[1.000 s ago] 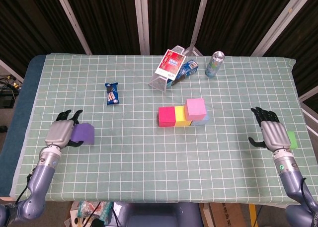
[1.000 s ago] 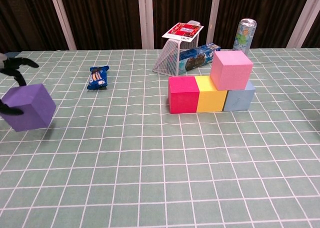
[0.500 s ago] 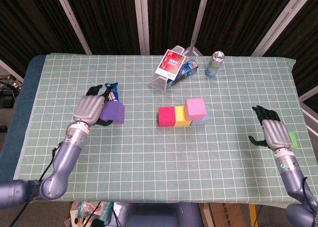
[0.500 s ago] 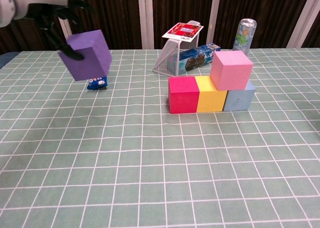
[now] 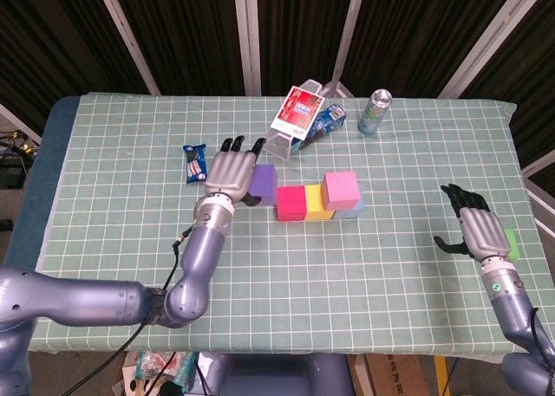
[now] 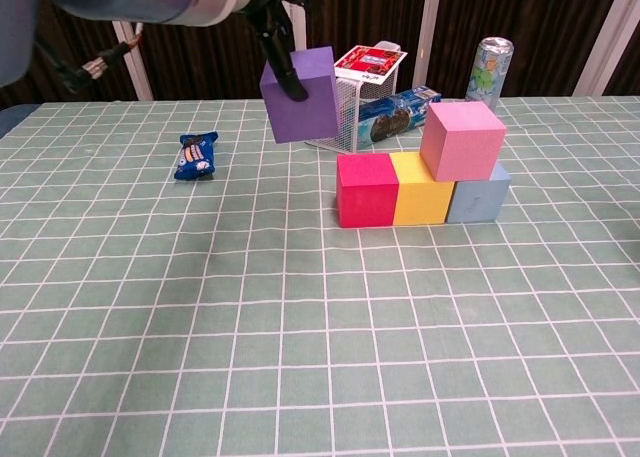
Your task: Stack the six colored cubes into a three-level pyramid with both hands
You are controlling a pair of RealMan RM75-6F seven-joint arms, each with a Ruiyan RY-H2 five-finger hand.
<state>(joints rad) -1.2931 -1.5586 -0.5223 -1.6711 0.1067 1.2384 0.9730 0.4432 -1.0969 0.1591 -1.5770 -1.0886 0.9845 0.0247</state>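
Since a second ago, our left hand (image 5: 229, 171) has carried the purple cube (image 5: 264, 185) from the table's left edge across to the middle, while our right hand (image 5: 475, 230) has barely shifted.

From the head view, we see the left hand gripping the purple cube, held in the air just left of the red cube (image 5: 290, 203). Red, yellow (image 5: 314, 202) and light blue (image 5: 352, 210) cubes form a touching row on the green checked tablecloth (image 5: 260, 275), and the pink cube (image 5: 342, 189) sits on top, over the yellow and blue ones. Our right hand hovers near the table's right edge with fingers spread and nothing in it; a green cube (image 5: 512, 243) peeks out just beside it. Behind the row lie a tipped wire basket (image 5: 288, 138), a blue snack packet (image 5: 195, 164) and an upright drink can (image 5: 375, 111).

From the chest view, the purple cube (image 6: 299, 95) hangs tilted, well above the cloth, up and to the left of the red cube (image 6: 367, 189). Dark fingers (image 6: 281, 62) press its front face. The pink cube (image 6: 462, 140) rests slightly turned on the row. The right hand is outside this view.
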